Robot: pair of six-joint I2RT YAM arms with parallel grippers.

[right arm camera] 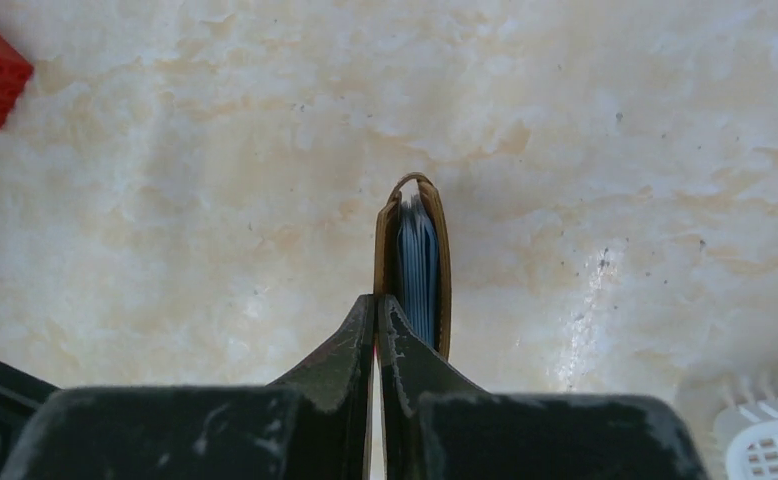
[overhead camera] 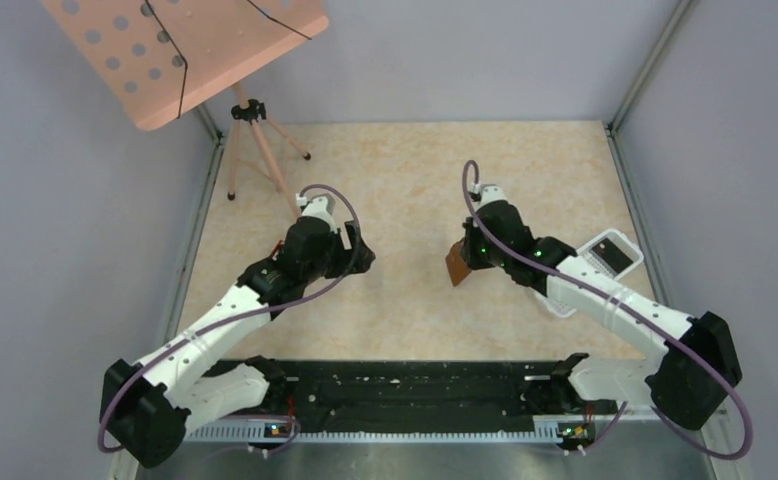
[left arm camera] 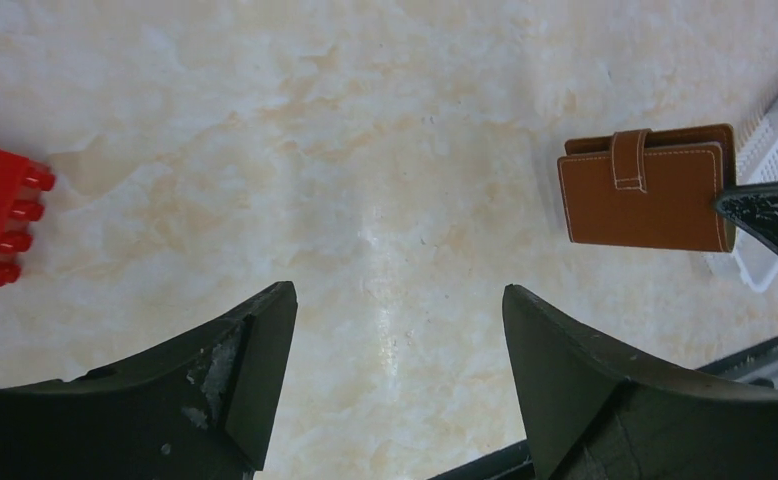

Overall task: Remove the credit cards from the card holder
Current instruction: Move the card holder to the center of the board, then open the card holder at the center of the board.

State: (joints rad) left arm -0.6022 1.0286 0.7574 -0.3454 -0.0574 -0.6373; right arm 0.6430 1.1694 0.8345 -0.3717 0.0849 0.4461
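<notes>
Brown card holder edgewise, tab end away from pinching right hand, left hand spread

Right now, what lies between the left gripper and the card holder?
Nothing but bare tabletop. The left wrist view shows an unbroken stretch of it from the open left gripper to the card holder, and the top view agrees.
</notes>
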